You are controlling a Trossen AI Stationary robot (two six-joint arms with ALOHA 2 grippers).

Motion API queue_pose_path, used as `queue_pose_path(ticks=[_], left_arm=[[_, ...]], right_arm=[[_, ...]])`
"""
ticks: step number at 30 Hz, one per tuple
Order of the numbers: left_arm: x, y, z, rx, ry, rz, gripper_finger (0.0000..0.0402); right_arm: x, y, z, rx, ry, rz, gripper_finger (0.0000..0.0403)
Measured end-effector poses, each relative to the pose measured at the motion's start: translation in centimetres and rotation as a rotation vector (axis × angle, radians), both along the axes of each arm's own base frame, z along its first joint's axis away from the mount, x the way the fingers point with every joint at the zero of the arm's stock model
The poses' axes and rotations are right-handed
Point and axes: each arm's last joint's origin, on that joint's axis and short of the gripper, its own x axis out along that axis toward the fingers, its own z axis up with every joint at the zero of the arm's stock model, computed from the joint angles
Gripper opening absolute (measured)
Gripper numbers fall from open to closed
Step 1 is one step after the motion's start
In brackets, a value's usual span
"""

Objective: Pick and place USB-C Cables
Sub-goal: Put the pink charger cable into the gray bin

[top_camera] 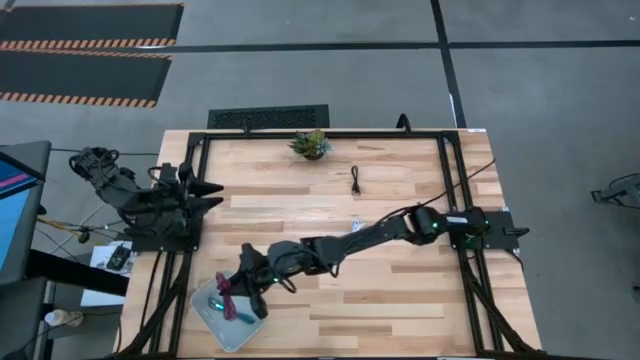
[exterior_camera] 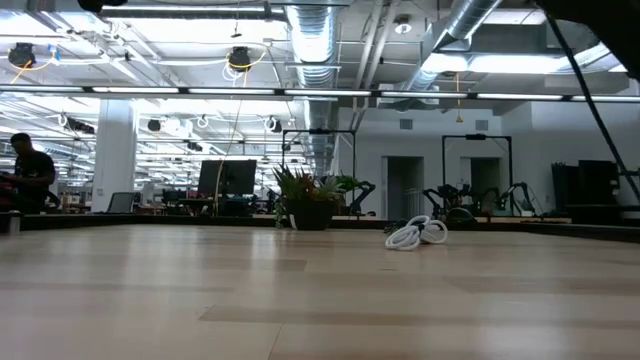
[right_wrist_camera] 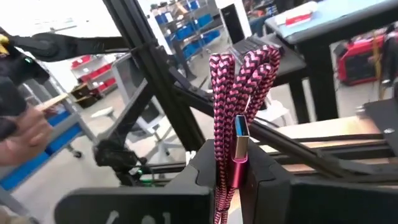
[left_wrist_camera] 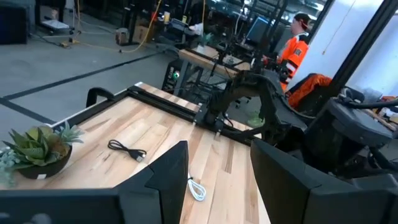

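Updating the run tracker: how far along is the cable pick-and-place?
Done: a teal cable lies in the grey tray. In hand: the right gripper is over the tray, shut on the dark red braided cable. Left: the black cable and the white cable are on the table. The left gripper waits at the left edge.

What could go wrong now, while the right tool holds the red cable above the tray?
The right tool pinches the dark red cable low, near its plug, so the loops might swing and catch the tray rim. The teal cable already lies there; a careless release may tangle both.
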Motion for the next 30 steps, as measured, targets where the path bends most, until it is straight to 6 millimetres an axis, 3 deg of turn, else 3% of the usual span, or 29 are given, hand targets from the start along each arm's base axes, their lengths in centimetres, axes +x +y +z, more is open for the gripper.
queue_pose_path(ticks=[7,13,22,30], left_arm=[[0.0,0.0,-0.2,0.012,0.016,0.000,0.0162],[0.0,0.0,-0.2,0.016,0.022,0.000,0.0162],[0.0,0.1,-0.2,0.019,0.019,0.028,0.0162],[-0.1,0.2,-0.2,0.024,0.013,0.076,0.0162]], right_arm=[[1.2,-0.4,-2.4,0.084,0.143,0.035,0.0034],[1.2,-1.3,-2.8,0.095,0.233,0.011,0.0034],[1.2,-1.1,-3.0,-0.001,0.202,0.022,0.0034],[0.9,-0.7,-5.5,-0.035,0.199,0.012,0.0034]])
